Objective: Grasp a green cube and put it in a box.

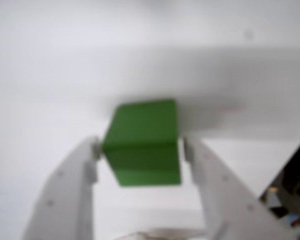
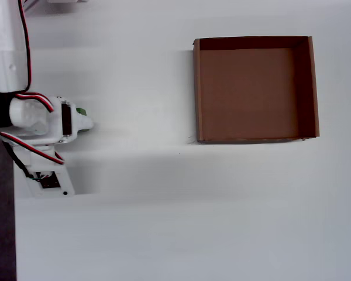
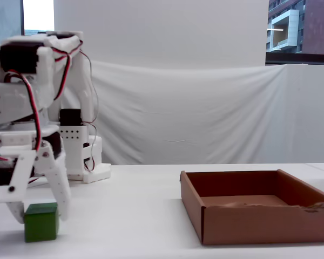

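Green cube [image 3: 41, 221] down on the white table [image 3: 135, 216], far to the left in the fixed view, well apart from the box [image 3: 259, 213]. White gripper [image 3: 39, 209] low around it, one finger on each side. Jaws apart a little in the wrist view, tips right beside the cube's [image 1: 142, 142] two side faces, maybe just touching; not clear yet if squeezed tight. Nearly hidden under the arm in the overhead view, only a tiny bit of green [image 2: 81, 110] peeking out. Next, probably: close gently till both tips press flat on the sides, then lift straight up. Best to keep the cube in the middle of the tips, so no slipping out. Then carry over to the right, above the empty brown box [image 2: 254, 91], and let go low over the floor of it. About which way it points: no long side at all, same size every way. Sitting flat on the table, top face level. Turned a bit in the wrist view, one edge facing the camera, two faces showing.
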`<state>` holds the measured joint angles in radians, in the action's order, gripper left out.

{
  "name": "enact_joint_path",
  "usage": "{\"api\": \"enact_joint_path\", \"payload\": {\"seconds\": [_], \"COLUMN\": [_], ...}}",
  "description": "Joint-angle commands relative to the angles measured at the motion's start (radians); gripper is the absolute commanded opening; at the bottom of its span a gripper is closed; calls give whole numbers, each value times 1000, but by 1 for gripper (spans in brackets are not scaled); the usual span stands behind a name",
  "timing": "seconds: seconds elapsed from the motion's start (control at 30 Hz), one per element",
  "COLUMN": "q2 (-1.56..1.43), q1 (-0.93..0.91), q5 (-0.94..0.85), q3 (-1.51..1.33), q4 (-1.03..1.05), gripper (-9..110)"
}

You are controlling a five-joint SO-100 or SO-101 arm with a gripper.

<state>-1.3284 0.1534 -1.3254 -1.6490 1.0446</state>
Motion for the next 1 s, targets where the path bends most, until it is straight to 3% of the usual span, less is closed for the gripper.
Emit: {"api": "enact_joint_path", "payload": {"seconds": [0.0, 0.97], "q2": [-67, -110], "q1": [9, 28], "q5": [-14, 11], "q3": [3, -9], "q4": [-6, 9], "gripper": [20, 18]}}
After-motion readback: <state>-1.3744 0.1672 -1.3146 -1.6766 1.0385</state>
